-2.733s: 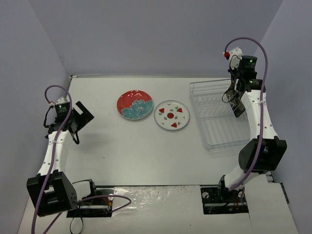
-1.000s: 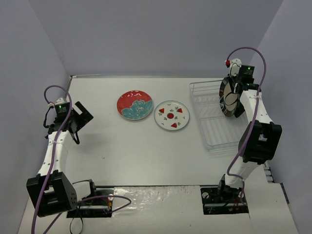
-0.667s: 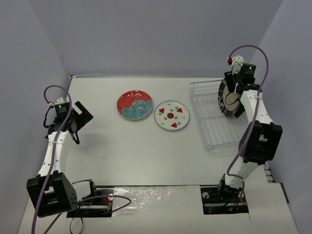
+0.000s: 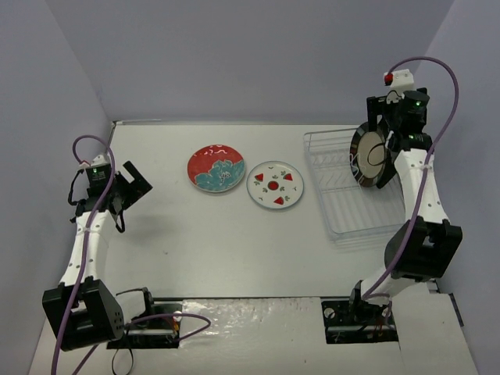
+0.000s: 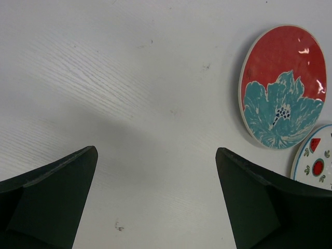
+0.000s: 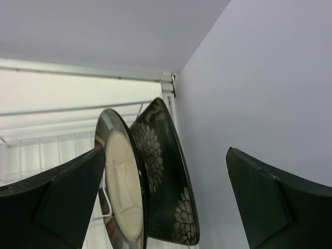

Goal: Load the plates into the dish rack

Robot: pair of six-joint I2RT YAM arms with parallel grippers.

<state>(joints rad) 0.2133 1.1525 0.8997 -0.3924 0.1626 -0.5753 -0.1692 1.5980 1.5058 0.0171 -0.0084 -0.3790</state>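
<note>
The dish rack (image 4: pixel 342 205) stands at the right of the table. In its far end a black-rimmed plate with a beige centre (image 4: pixel 369 156) stands on edge. In the right wrist view this plate (image 6: pixel 122 187) leans against a black plate with white flowers (image 6: pixel 168 187). My right gripper (image 4: pixel 393 123) hangs open just above and behind them, touching neither, with its jaws wide apart (image 6: pixel 165 150). A red-and-teal floral plate (image 4: pixel 216 169) and a white watermelon plate (image 4: pixel 275 185) lie flat mid-table. My left gripper (image 4: pixel 134 180) is open and empty over bare table at the left.
The rack's wires (image 6: pixel 52 140) run left of the standing plates, and its near slots hold nothing. The right wall (image 6: pixel 270 78) is close beside the rack. In the left wrist view the floral plate (image 5: pixel 282 85) and the watermelon plate's edge (image 5: pixel 315 161) lie ahead to the right.
My right gripper has opened, let go of the black-rimmed plate and risen up and back from it. The plate stays standing in the rack. The left arm has not moved.
</note>
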